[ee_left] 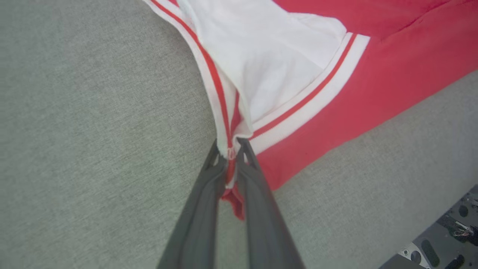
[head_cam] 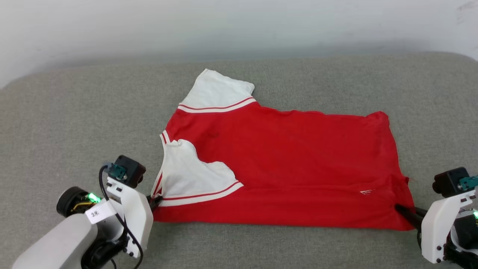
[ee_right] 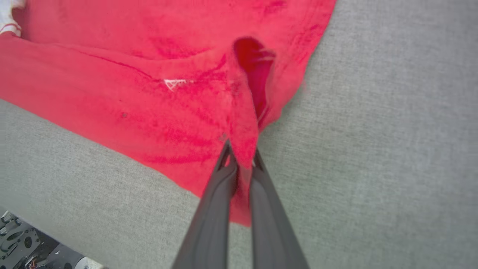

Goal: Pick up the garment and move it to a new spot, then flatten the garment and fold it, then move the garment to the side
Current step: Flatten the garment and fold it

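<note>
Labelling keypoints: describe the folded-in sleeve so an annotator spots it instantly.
On the grey cushion lies the red garment, neck end toward the robot's left. The folded-in sleeve is the white one nearest the robot, by the left gripper. Unlike the far sleeve, which sticks out past the red body, it lies flopped over the red.

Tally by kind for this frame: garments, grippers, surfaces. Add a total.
Garments: 1, the red T-shirt with white sleeves
Grippers: 2, the left gripper and the right gripper, each shut on an edge of the red T-shirt
Surfaces: 1, the grey cushion
Total: 4
</note>
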